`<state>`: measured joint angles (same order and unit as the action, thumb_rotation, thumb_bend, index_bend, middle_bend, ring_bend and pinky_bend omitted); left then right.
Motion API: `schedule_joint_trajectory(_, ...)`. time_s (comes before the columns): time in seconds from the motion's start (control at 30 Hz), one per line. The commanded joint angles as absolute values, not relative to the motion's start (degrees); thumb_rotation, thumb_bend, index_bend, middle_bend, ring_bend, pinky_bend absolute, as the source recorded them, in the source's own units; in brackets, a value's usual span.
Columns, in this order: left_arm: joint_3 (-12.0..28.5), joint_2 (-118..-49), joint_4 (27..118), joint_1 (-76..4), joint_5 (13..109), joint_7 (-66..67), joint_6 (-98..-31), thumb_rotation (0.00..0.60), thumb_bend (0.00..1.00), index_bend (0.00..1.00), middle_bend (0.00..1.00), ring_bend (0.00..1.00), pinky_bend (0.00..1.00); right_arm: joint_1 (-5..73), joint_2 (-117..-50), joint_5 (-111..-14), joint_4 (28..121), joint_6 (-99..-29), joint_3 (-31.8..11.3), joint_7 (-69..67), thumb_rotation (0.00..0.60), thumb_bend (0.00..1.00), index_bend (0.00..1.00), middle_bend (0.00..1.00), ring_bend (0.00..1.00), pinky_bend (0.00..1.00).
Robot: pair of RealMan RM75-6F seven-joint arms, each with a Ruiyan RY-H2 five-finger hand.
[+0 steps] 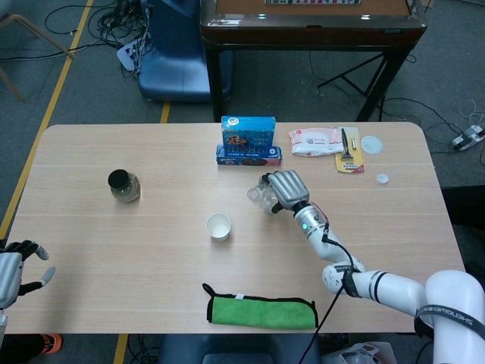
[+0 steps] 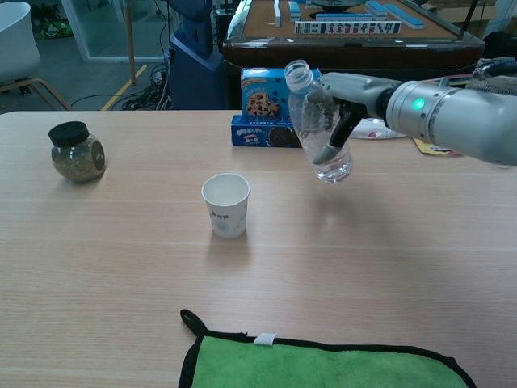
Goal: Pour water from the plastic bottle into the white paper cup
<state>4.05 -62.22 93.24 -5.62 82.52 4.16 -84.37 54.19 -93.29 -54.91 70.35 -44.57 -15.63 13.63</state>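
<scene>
Bare tabletop (image 2: 275,206) between bottle (image 2: 317,129), cup (image 2: 225,204)
</scene>
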Motion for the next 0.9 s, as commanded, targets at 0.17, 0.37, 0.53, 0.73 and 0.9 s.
schedule_joint_trajectory(0.17, 3.9, -62.21, 93.44, -5.62, 82.55, 4.37, -84.37, 0.6, 0.2, 0.55, 0.47, 0.41, 0.54, 56.19, -95.76, -53.76, 67.57, -44.8, -15.71, 16.74, 0.6, 0.13, 0.58, 0.6, 0.48, 0.5)
schedule_joint_trajectory(0.37, 3.77, -62.15, 93.72, -5.73, 82.79, 4.56, -84.22, 0.6, 0.2, 0.55, 0.46, 0.41, 0.54, 57.62, -97.78, -51.26, 64.0, -43.67, -15.78, 19.22, 0.6, 0.13, 0.58, 0.6, 0.49, 0.5)
schedule_joint_trajectory(0.53, 3.72, -62.26, 93.57, -5.89, 82.62, 4.6, -83.8, 0.6, 0.2, 0.55, 0.46, 0.41, 0.54, 58.46, -99.22, -49.86, 61.06, -42.72, -15.77, 20.44, 0.6, 0.13, 0.58, 0.6, 0.49, 0.5)
schedule_joint_trajectory(0.73, 3.6, -62.37, 93.61, -5.93, 82.78, 4.79, -83.78, 0.6, 0.2, 0.55, 0.47, 0.41, 0.54, 59.25, -100.59, -49.0, 57.62, -42.06, -15.41, 22.17, 0.6, 0.13, 0.58, 0.6, 0.49, 0.5)
schedule_joint_trajectory(0.9, 3.55, -62.32, 93.7, -5.9, 83.0, 4.64, -83.96, 0.6, 0.2, 0.55, 0.47, 0.41, 0.54, 59.85, -101.52, -47.92, 55.5, -41.6, -15.77, 23.23, 0.6, 0.13, 0.58, 0.6, 0.49, 0.5)
